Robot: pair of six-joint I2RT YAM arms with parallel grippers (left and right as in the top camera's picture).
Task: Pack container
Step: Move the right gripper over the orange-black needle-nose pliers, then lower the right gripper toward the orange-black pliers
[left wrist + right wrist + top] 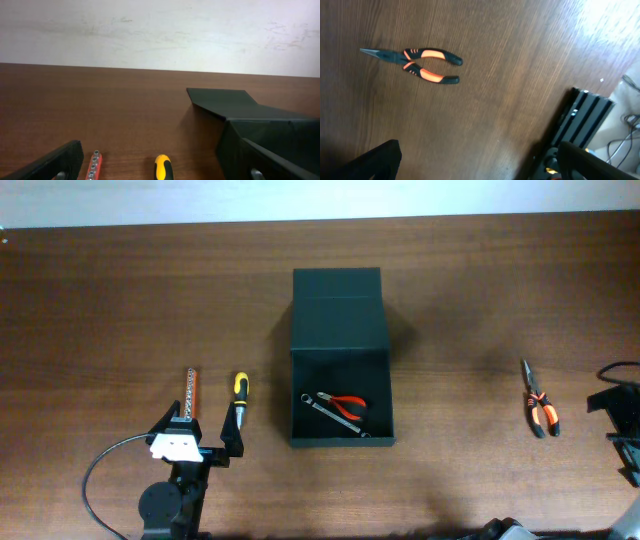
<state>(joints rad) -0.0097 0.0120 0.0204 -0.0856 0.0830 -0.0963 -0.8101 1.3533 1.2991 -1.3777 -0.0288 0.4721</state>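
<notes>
The dark container [340, 438] stands at the table's middle with its flap lid [338, 305] laid open toward the back. Red-handled pliers [346, 404] and a metal wrench [334, 416] lie inside. My left gripper [203, 434] is open and empty, just in front of a yellow-black screwdriver [239, 394] and a red bit holder [191, 394]. In the left wrist view the gripper [160, 148] frames the screwdriver handle [162, 168] and bit holder [93, 166], with the container [272, 135] at the right. My right gripper [618, 428] [480, 150] is open and empty, near orange-black needle-nose pliers [537, 409] [420, 64].
A black cable [100, 480] loops from the left arm's base at the front left. A black metal frame [585, 115] runs past the table's edge by the right gripper. A pale wall [160, 30] stands behind the table.
</notes>
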